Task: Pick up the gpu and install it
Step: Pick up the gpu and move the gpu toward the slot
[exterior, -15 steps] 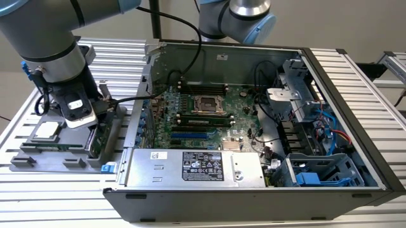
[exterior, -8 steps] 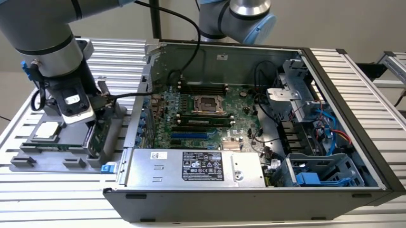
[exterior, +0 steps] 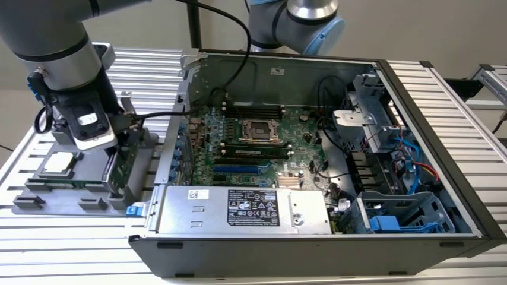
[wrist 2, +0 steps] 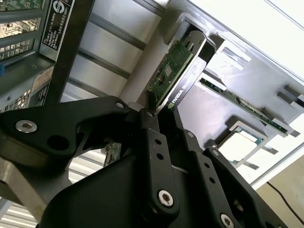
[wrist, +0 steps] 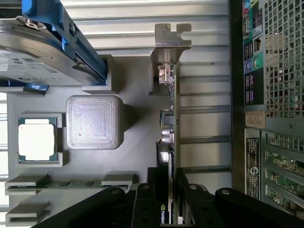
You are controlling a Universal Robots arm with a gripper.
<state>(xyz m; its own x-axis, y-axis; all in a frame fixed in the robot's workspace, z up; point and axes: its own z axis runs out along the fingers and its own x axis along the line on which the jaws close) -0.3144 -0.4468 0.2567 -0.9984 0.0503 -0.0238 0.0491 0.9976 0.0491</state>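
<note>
The gpu (wrist: 168,109) is held on edge between the narrowly set fingers (wrist: 186,190) of the gripper (wrist: 167,175), which are closed against its two faces near the middle of its length. The card is seen standing in the grey tray (wrist: 137,118) directly beneath the gripper. A processor chip (wrist: 37,138) and a blue-railed hard drive (wrist: 42,47) are seen to one side of the gripper, the open computer case (exterior: 317,148) to the other.
</note>
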